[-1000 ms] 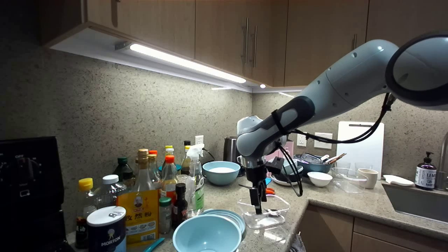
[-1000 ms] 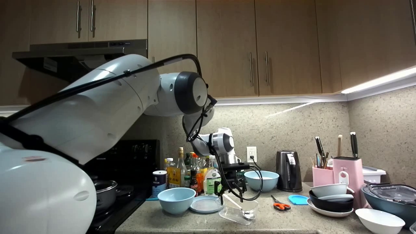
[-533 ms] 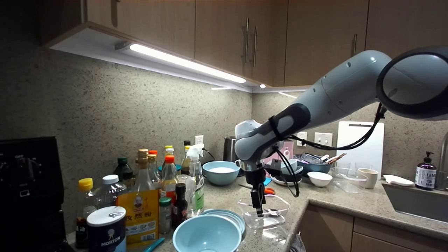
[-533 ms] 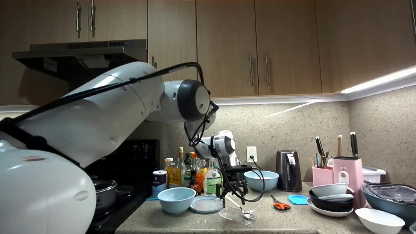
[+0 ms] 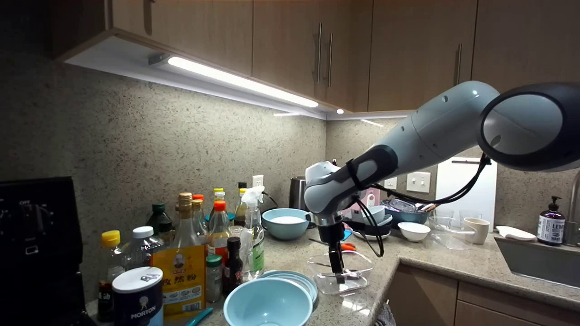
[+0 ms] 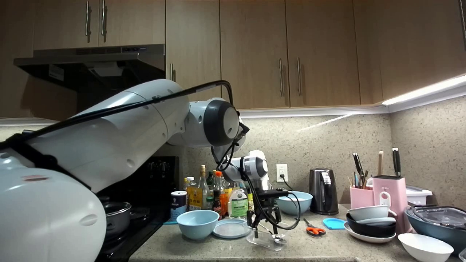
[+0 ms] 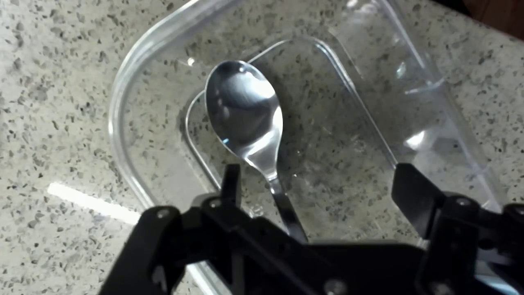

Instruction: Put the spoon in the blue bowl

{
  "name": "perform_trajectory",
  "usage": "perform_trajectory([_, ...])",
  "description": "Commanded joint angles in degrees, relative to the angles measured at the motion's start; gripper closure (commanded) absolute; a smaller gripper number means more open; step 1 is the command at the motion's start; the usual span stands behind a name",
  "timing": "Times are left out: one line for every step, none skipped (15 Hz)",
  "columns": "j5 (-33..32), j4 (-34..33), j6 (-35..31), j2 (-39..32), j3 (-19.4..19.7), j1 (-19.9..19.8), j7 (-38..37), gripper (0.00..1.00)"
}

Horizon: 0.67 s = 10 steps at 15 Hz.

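Lowered since earlier, the gripper (image 7: 318, 184) is spread wide over the spoon (image 7: 258, 139), wrist-view centre; grasping and transfer to the blue bowl (image 5: 268, 301), bottom centre in an exterior view, are left.

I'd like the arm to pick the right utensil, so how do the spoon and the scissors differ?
Colour: the spoon looks silvery, while the scissors have orange handles.
Place: the spoon's rounded end lies inside the clear container; the scissors lie directly on the counter.
Gripper: in the wrist view the open gripper straddles the spoon's handle; the scissors lie apart from it.
Shared: neither is gripped.
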<state>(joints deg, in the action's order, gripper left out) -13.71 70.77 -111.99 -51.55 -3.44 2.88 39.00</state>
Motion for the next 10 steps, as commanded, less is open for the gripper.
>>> perform_trajectory([-0.5,-4.3,2.8,-2.2,-0.4,-0.7,2.9,0.36])
perform_trajectory([-0.4,-5.2,3.4,-2.5,-0.2,-0.7,2.7,0.44])
perform_trajectory([-0.4,-5.8,3.8,-2.7,0.0,-0.7,2.3,0.5])
perform_trajectory([-0.5,-6.4,3.8,-3.0,0.3,-0.6,1.5,0.57])
perform_trajectory([-0.5,-7.2,4.1,-3.3,0.7,-0.6,0.6,0.63])
perform_trajectory([-0.1,-7.9,4.5,-3.6,0.9,-0.9,0.5,0.71])
perform_trajectory([0.2,-8.4,4.7,-3.8,1.1,-1.3,0.2,0.77])
perform_trajectory([0.3,-8.8,4.8,-3.9,1.2,-1.6,0.2,0.84])
perform_trajectory([0.5,-9.1,4.9,-4.0,1.4,-1.9,0.1,0.9])
perform_trajectory([0.7,-9.4,5.0,-4.1,1.4,-2.2,0.1,0.92])
